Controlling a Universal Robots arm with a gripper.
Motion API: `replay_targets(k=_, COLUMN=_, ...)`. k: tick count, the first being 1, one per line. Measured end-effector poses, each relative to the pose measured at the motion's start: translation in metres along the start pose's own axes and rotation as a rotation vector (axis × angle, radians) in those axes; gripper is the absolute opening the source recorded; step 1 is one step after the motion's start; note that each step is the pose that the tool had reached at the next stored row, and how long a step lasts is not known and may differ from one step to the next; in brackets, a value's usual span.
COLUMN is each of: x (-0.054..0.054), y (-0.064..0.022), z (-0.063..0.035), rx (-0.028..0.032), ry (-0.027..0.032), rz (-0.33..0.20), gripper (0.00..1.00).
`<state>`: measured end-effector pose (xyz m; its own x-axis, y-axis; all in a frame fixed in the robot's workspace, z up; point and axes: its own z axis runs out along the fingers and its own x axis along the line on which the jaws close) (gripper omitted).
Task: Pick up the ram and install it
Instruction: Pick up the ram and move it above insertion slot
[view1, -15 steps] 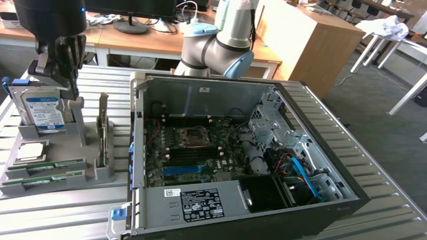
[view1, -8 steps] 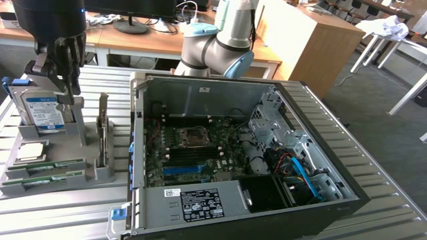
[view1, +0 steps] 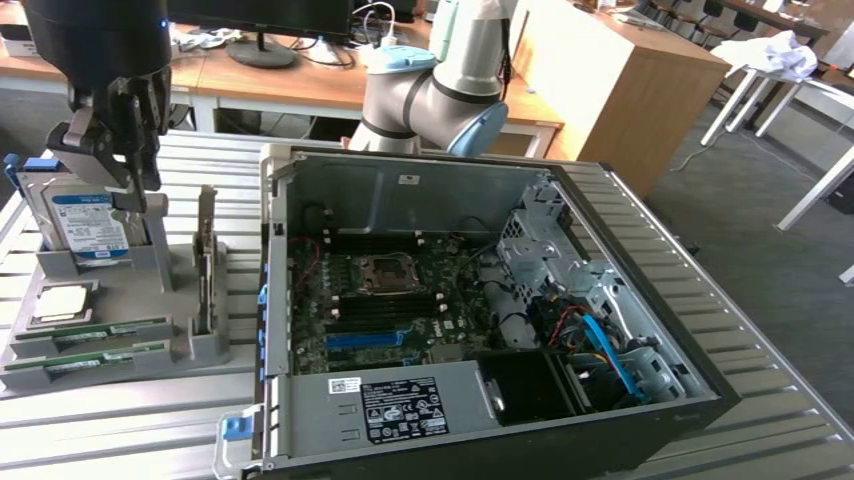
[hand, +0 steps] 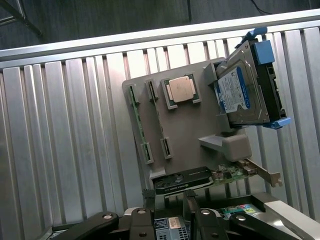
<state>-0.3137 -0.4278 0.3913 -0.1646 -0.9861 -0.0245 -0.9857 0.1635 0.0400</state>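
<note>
The exterior view looks down at a slant from high up over the ribbed metal table (view1: 120, 420) and the open black computer case (view1: 707, 395), with office desks far behind. The wrist view faces almost straight down past the gripper (hand: 169, 205). Both take in the table and the grey plastic parts holder (view1: 200, 345) at the exterior view's left.

I'm watching the gripper (view1: 120, 180) hanging off to the side of the hard drive (view1: 87, 222), which is standing upright in the grey holder (view1: 200, 345) at the exterior view's left. Two ram sticks (view1: 94, 333) are standing on edge at the holder's near end. The open computer case (view1: 641, 300) is sitting just to the exterior view's right, its motherboard (view1: 387, 300) showing.
</note>
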Motion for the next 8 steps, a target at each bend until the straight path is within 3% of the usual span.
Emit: replay_targets(k=8, x=0.0023, y=0.0043, z=0.004, rx=0.0, ry=0.0, rz=0.0, gripper=0.36)
